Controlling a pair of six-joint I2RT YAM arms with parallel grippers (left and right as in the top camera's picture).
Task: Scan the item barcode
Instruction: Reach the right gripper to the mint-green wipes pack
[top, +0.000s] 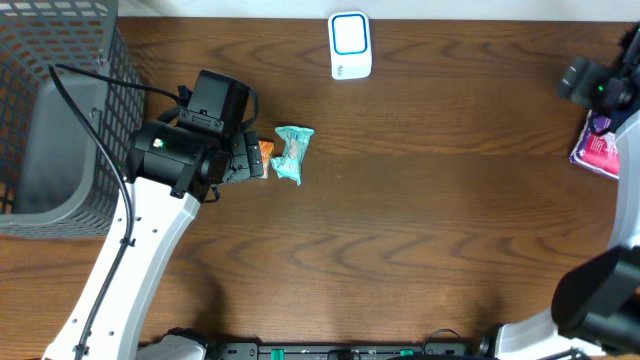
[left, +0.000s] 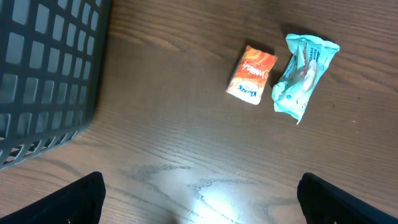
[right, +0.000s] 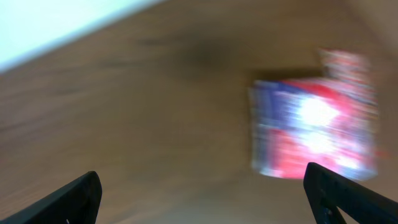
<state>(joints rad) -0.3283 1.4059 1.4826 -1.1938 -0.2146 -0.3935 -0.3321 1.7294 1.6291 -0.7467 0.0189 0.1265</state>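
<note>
Layout on the table, seen from overhead.
Wire basket at left edge; scanner far edge, centre; tissue pack just left of wipes packet; third packet at right edge.

I worked at what looked like a pretend shop till on a test bench. A white scanner stood at the far edge of my brown wood table. Far to the scanner's left sat a grey wire basket. Small shop packets lay about: a teal one and an orange one nearer me than the scanner, and a pink one far to its right. My white robot arm reached in from the scanner's left.
</note>
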